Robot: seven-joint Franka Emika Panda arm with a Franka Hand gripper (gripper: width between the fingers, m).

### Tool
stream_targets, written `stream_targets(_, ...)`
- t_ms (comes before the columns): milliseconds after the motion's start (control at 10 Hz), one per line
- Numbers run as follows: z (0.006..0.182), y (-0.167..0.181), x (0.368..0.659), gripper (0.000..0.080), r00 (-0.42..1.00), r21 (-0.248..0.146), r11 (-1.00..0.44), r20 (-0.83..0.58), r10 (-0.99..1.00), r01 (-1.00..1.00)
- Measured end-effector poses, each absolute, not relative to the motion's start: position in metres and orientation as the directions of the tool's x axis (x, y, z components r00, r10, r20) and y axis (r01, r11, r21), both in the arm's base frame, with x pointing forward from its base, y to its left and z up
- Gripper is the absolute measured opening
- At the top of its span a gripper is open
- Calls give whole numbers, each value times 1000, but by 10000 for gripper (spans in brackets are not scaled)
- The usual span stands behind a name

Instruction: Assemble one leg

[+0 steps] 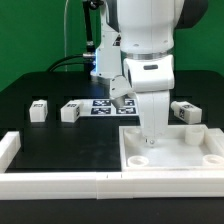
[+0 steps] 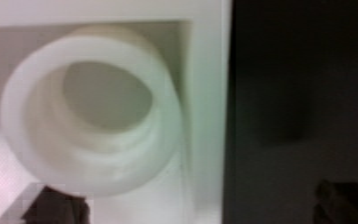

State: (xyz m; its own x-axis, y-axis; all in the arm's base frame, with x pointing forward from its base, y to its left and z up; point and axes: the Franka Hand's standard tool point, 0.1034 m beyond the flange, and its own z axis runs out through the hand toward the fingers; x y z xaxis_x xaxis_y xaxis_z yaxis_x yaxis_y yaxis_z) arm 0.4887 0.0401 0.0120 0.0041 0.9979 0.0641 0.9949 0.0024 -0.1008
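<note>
My gripper (image 1: pixel 150 140) points straight down over the left part of the large white panel (image 1: pixel 187 150), just above it. In the wrist view the gripper (image 2: pixel 202 207) is open: its dark fingertips (image 2: pixel 59 206) stand wide apart with nothing between them. A blurred round corner socket (image 2: pixel 91 112) of the panel fills that view. Three small white legs with tag stickers lie on the black table: one (image 1: pixel 38 110) at the exterior view's left, one (image 1: pixel 70 112) beside it, and one (image 1: pixel 185 112) behind the panel.
The marker board (image 1: pixel 101 105) lies flat behind the arm. A low white wall (image 1: pixel 60 182) runs along the table's front, with a short piece (image 1: pixel 9 147) at the exterior view's left. Black tabletop (image 2: pixel 304 100) borders the panel's edge.
</note>
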Motion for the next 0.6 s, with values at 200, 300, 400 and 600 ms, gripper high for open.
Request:
stream_targets(200,12,40,489,649,4,-101,2,64,998,995)
stream_targets(300,12,40,489,649,5,-101,2,64,998,995)
stream_targets(400,13,40,489,649,16,-100,-10,63,998,995)
stream_targets(600,39,48,476,649,102,-77,-98,46,994,992)
